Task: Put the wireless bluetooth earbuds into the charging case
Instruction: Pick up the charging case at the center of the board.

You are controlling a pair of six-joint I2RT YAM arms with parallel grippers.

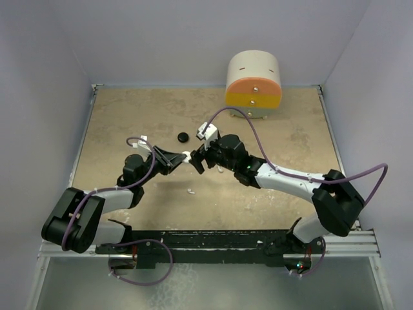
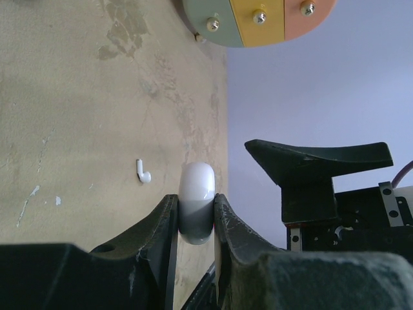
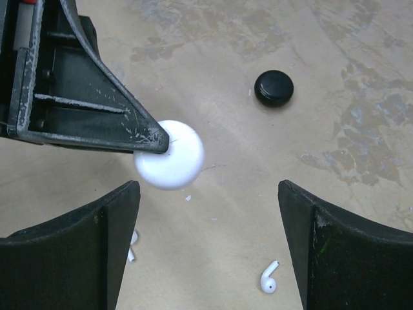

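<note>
My left gripper (image 2: 195, 199) is shut on a white rounded charging case (image 2: 197, 194), held above the table at mid-table (image 1: 186, 156). My right gripper (image 3: 210, 248) stands open just right of the case (image 3: 171, 155), with nothing between its fingers. One white earbud (image 3: 268, 278) lies on the table below it. Another white earbud (image 3: 131, 245) is partly hidden behind the right gripper's left finger. In the left wrist view a white earbud (image 2: 142, 172) lies on the table left of the case. From above, the two grippers (image 1: 182, 157) (image 1: 199, 159) nearly meet.
A black round disc (image 1: 182, 136) (image 3: 273, 88) lies on the table behind the grippers. A cylinder block with a yellow and orange face (image 1: 253, 87) stands at the back wall. Walls close the table on the left, right and back.
</note>
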